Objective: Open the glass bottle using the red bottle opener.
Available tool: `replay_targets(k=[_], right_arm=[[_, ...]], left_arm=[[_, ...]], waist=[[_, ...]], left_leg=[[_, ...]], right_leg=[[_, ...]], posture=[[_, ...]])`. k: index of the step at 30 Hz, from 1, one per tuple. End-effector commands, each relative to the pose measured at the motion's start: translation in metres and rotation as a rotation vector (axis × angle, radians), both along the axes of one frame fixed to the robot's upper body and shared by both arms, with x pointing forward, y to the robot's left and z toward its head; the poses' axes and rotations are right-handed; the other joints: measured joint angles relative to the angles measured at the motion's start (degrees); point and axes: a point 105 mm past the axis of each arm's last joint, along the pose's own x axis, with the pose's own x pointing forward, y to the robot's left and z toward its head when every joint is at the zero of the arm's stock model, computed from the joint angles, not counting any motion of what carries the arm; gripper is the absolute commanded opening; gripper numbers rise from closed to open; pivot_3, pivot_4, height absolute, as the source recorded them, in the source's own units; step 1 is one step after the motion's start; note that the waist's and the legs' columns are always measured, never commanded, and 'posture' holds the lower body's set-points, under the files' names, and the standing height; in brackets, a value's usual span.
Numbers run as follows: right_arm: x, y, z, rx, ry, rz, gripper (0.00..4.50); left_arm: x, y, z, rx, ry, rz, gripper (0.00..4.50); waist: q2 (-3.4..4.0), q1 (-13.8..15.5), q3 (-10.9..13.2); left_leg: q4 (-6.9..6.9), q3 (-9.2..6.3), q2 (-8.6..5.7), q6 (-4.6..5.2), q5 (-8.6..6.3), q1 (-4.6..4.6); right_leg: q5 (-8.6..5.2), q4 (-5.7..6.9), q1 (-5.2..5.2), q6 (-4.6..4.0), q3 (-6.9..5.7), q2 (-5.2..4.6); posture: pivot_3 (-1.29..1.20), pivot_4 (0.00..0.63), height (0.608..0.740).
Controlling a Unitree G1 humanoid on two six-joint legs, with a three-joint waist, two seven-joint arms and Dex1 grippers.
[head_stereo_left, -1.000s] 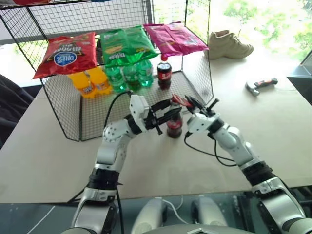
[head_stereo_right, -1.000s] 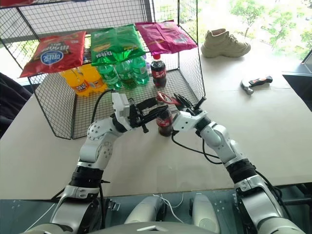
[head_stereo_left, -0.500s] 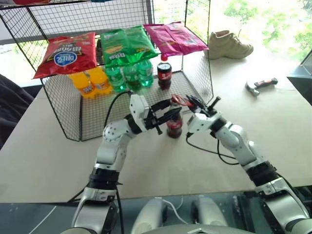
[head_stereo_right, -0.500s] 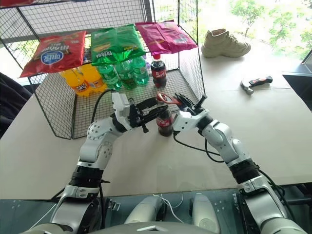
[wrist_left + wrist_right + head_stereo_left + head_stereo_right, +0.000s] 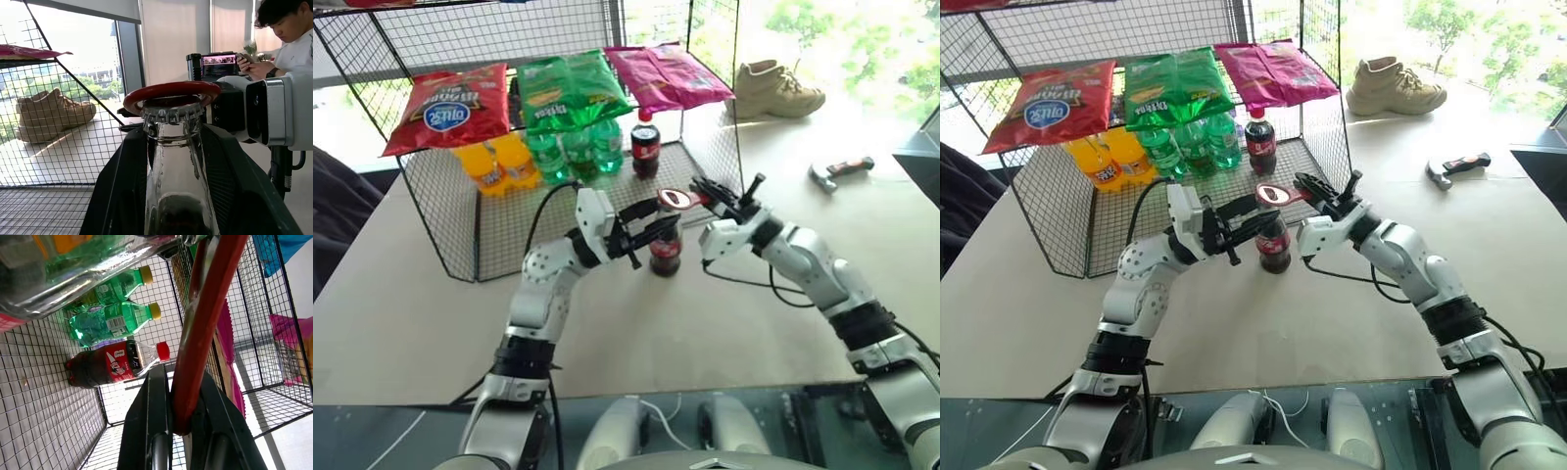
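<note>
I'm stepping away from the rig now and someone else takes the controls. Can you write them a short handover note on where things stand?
Left gripper: closed around the glass bottle, holding it upright on the table in front of the wire rack.
Right gripper: shut on the red bottle opener by its handle.
Done: the opener's ring head sits over the bottle's cap.
Left: the cap is still on; lever it off while the left gripper steadies the bottle.
</note>
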Motion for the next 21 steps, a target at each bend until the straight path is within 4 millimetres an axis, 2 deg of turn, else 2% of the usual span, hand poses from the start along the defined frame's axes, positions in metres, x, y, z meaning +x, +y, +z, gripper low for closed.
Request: replay_targets(k=[1,12,21], right_arm=[[-0.011,0.016,0.012,-0.048,-0.075,0.106,0.0],[-0.008,0.008,0.031,-0.059,-0.143,0.102,0.0],[-0.005,-0.002,0.057,-0.074,-0.258,0.072,0.0]], left_arm=[[0.006,-0.003,-0.024,0.075,0.079,0.024,1.31],[0.006,-0.004,-0.026,0.077,0.083,0.026,1.31],[0.006,-0.004,-0.027,0.079,0.085,0.021,1.31]], waist=[[-0.01,0.0,0.0],[-0.05,0.1,0.1],[-0.09,0.3,0.4]], left_leg=[[0.0,0.0,0.0,0.0,0.0,0.0],[0.0,-0.03,-0.01,0.0,0.0,-0.06],[-0.01,-0.08,-0.03,0.0,0.0,-0.15]], right_leg=[[0.0,0.0,0.0,0.0,0.0,0.0],[-0.02,-0.04,-0.01,-0.03,-0.04,-0.06],[-0.02,-0.05,-0.05,-0.03,-0.1,-0.09]], posture=[[0.0,0.15,0.74],[0.0,0.15,0.74],[0.0,0.15,0.74]])
